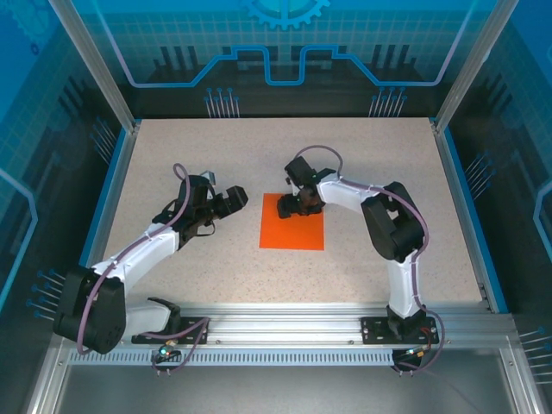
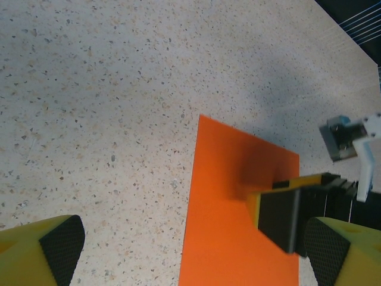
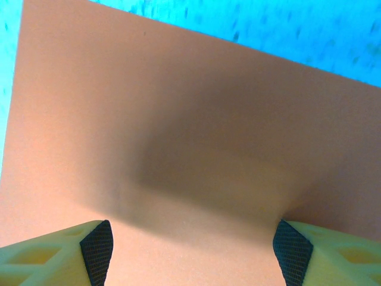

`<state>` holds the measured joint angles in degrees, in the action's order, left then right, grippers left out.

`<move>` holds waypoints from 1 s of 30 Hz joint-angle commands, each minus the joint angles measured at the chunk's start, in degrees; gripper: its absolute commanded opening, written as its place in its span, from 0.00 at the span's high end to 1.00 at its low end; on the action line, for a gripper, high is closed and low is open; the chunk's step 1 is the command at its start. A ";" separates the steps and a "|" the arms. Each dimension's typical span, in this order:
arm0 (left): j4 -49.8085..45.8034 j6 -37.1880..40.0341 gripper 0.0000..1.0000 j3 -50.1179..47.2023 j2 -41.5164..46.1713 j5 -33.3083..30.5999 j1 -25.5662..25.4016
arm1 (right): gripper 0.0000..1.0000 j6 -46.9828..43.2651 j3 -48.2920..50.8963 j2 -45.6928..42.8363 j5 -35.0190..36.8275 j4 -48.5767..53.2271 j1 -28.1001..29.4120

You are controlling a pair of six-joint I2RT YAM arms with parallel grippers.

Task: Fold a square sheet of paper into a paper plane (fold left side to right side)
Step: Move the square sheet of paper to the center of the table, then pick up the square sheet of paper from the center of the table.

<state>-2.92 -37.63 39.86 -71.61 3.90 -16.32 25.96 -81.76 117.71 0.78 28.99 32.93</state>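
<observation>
The square sheet of paper is bright orange and lies flat, without a crease, in the middle of the table. My right gripper stands over its far edge, jaws open and spread above the paper. In the right wrist view the sheet spans the space between and beyond both fingertips of that gripper. My left gripper hovers open just left of the sheet, apart from it. Through the left wrist view the sheet's left edge runs between the open left gripper's tips, and a right finger rests on the paper.
The speckled table has blue side rims and dark, blue-patterned walls around it. An aluminium rail carrying both arm bases runs along the near edge. Bare tabletop lies on all sides of the sheet.
</observation>
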 commanded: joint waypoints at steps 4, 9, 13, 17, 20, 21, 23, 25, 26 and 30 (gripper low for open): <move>-0.23 -1.92 0.02 3.20 -3.19 7.81 -0.34 | 0.24 -0.62 -0.48 0.20 -4.82 -2.10 -1.00; 1.40 -2.79 0.07 6.36 -9.87 14.87 -0.88 | 0.19 -3.08 -0.06 -4.36 -3.67 -1.79 -3.02; 0.89 -3.24 0.12 9.78 -15.50 17.90 -2.50 | 0.11 -5.65 -0.87 -5.17 -0.73 0.34 -4.93; -0.44 -3.24 0.18 12.87 -20.37 18.78 -4.76 | 0.07 -8.12 -3.12 -2.79 1.63 2.98 -6.26; -3.09 -3.50 0.20 14.82 -23.23 18.07 -6.08 | 0.06 -9.15 -5.12 -0.57 2.16 4.26 -6.55; -3.65 -3.75 0.22 15.36 -24.20 18.19 -6.38 | 0.06 -9.45 -5.63 0.09 2.22 4.52 -6.63; -4.46 -4.25 0.24 15.97 -25.65 18.47 -6.83 | 0.05 -9.74 -6.22 0.88 2.62 4.83 -6.64; -5.44 -4.56 0.24 16.50 -26.88 18.51 -7.25 | 0.05 -9.87 -6.75 1.71 2.71 5.19 -6.65; -6.04 -4.70 0.24 16.86 -27.55 18.29 -7.55 | 0.04 -9.96 -7.00 2.28 2.61 5.36 -6.65; -7.86 -4.74 0.27 17.74 -29.57 18.31 -7.85 | 0.03 -9.83 -7.19 3.57 2.04 5.68 -6.57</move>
<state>-7.31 -41.71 55.83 -99.83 20.88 -23.66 16.88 -87.50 119.90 2.79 32.56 26.46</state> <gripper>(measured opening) 0.732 0.963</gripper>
